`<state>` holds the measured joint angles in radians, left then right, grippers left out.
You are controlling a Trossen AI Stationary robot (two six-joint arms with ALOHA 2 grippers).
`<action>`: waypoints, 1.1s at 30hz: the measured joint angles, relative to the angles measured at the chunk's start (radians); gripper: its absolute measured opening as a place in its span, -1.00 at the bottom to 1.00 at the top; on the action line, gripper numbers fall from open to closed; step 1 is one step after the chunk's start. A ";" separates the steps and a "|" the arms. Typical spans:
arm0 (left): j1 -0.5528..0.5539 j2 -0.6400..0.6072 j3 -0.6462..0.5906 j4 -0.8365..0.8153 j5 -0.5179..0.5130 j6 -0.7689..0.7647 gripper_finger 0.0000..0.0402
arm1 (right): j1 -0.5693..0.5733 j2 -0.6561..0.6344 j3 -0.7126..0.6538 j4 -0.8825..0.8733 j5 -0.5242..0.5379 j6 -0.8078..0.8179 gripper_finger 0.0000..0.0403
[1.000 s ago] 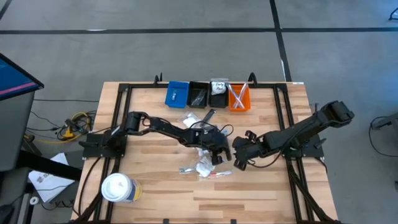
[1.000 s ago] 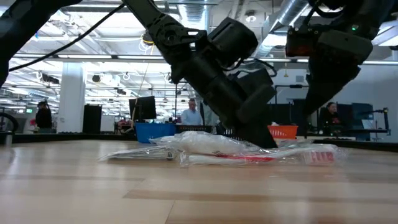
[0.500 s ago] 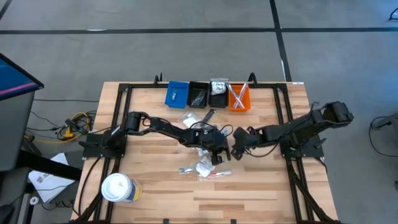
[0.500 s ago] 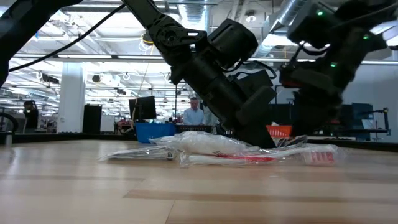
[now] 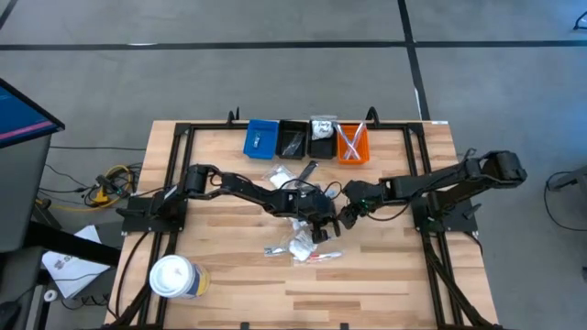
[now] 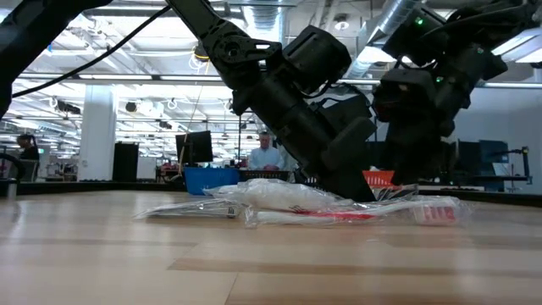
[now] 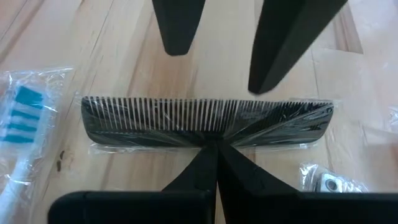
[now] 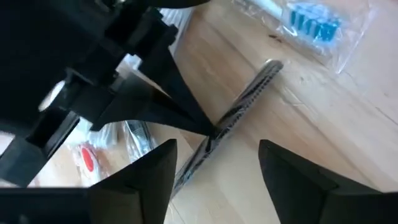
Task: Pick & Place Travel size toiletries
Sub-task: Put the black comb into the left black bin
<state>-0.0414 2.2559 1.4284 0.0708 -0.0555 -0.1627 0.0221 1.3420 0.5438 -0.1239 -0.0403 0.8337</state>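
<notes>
Both tools crowd the comb (image 7: 205, 122) — bare table (image 5: 385, 275) lies toward the near edge.

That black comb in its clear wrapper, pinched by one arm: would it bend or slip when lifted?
The black comb looks thin and flat, so probably light and fairly stiff. It keeps straight where the left end effector pinches its middle. Its crinkled clear wrapper looks glossy, so it may slip. The right end effector stands open beside it.

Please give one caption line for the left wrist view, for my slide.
Left claw shut on a wrapped black comb, with the open right claw poised to take it.
</notes>
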 joint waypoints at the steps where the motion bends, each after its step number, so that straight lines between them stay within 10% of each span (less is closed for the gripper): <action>1: 0.000 0.000 0.000 0.000 0.000 0.000 -0.99 | 0.002 0.001 0.000 -0.002 -0.004 0.006 0.12; 23: 0.014 0.006 -0.004 0.068 -0.016 0.008 -0.99 | 0.004 0.227 0.020 0.181 -0.027 0.033 -0.01; 33: -0.010 -0.008 -0.004 0.032 -0.023 0.045 -0.99 | 0.004 0.222 0.023 0.149 -0.045 -0.026 -0.91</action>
<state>-0.0515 2.2482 1.4242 0.1032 -0.0784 -0.1173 0.0257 1.5635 0.5667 0.0250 -0.0851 0.8075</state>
